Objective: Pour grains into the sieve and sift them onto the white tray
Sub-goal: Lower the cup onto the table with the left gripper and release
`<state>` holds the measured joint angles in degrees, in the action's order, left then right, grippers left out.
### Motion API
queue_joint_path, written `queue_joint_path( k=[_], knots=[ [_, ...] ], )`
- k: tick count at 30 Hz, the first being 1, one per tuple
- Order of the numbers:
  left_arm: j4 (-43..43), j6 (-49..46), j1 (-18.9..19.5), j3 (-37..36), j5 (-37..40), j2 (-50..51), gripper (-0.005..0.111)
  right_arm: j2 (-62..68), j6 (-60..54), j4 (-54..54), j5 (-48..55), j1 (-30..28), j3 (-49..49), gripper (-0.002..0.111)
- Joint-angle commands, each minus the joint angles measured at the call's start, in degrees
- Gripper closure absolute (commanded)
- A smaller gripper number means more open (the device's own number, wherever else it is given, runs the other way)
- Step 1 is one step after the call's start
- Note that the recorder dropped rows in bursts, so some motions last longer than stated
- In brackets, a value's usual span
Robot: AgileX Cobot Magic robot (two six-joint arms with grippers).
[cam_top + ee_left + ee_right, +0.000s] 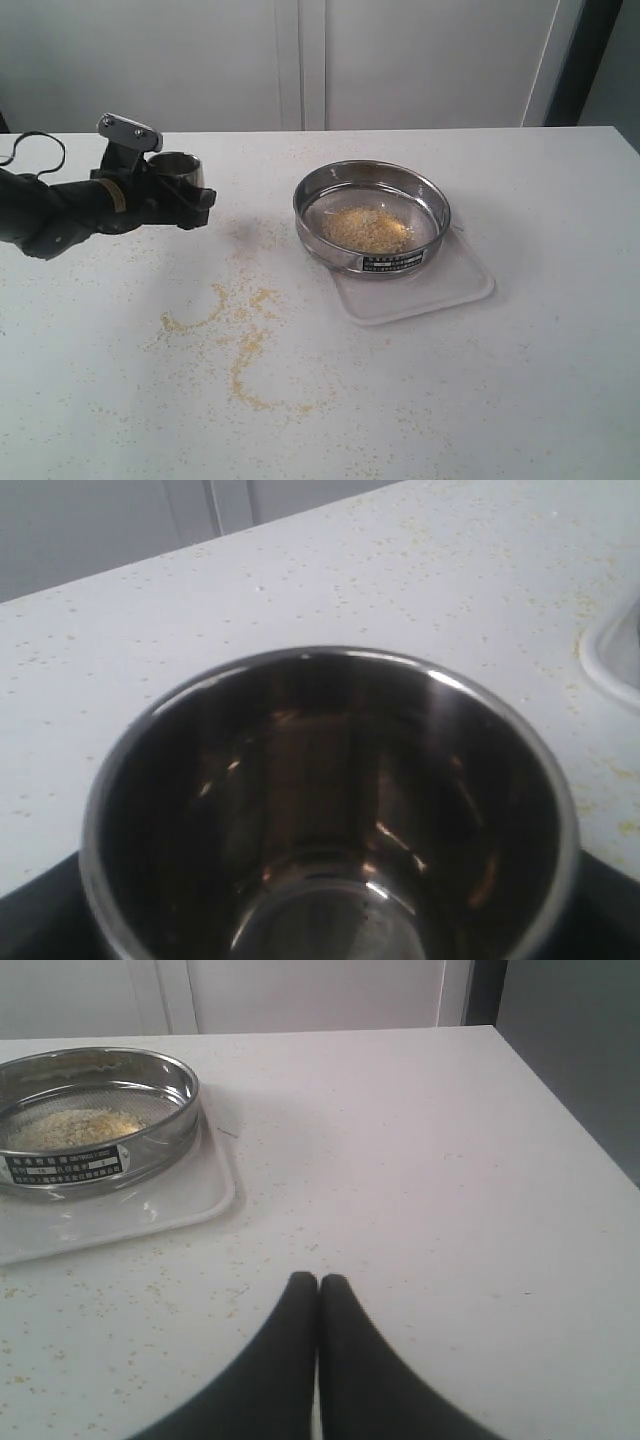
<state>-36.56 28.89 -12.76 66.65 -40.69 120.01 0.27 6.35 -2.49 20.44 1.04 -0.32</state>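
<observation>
Holding a small steel cup (178, 166) upright above the counter (520, 380), the left fingers (193, 199) are spread wide around its wall, well apart from the sieve (318, 240) and on the side facing away from the sieve's dark label. The cup's polished inside looks empty, so the pour seems done. The grains (365, 230) lie heaped on the mesh at the sieve's centre, and the sieve sits flat on the white tray (445, 290), placed to catch what falls through. The right fingers (300, 1360) are pressed together, gripping nothing, well above bare counter beyond the tray's edge on the sieve's other side. Spilled grains (245, 350) streak the counter between the cup and the sieve's near side. Open counter surrounds the sieve, though the tray's rim is only slightly wider, leaving little margin when shaking.
</observation>
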Motion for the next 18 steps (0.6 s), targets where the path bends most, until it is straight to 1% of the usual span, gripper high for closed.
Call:
queue_joint_path(
  k=[1, 4, 9, 12, 17, 18],
  knots=[
    [-1.6, 1.0, 0.3, -0.3, -6.8, 2.4, 0.107, -0.3, -0.1, -0.3, -0.8, -0.3, 0.3, 0.108],
    [-1.8, 0.3, 1.6, -0.1, -12.3, 5.0, 0.107, -0.3, -0.1, -0.3, -0.8, -0.3, 0.3, 0.108],
    [-1.4, 2.9, 4.0, 0.6, -15.5, 8.0, 0.107, -0.3, -0.1, -0.3, -0.8, -0.3, 0.3, 0.108],
    [-1.4, -1.2, 4.0, 0.7, -15.1, 8.5, 0.107, -0.3, -0.1, -0.3, -0.8, -0.3, 0.3, 0.108],
    [-1.4, -3.4, 4.0, 0.7, -15.0, 8.5, 0.107, -0.3, -0.1, -0.3, -0.8, -0.3, 0.3, 0.108],
    [-1.5, -3.8, 4.0, 0.7, -15.0, 8.5, 0.105, -0.3, -0.1, -0.3, -0.8, -0.3, 0.3, 0.108]
  ],
)
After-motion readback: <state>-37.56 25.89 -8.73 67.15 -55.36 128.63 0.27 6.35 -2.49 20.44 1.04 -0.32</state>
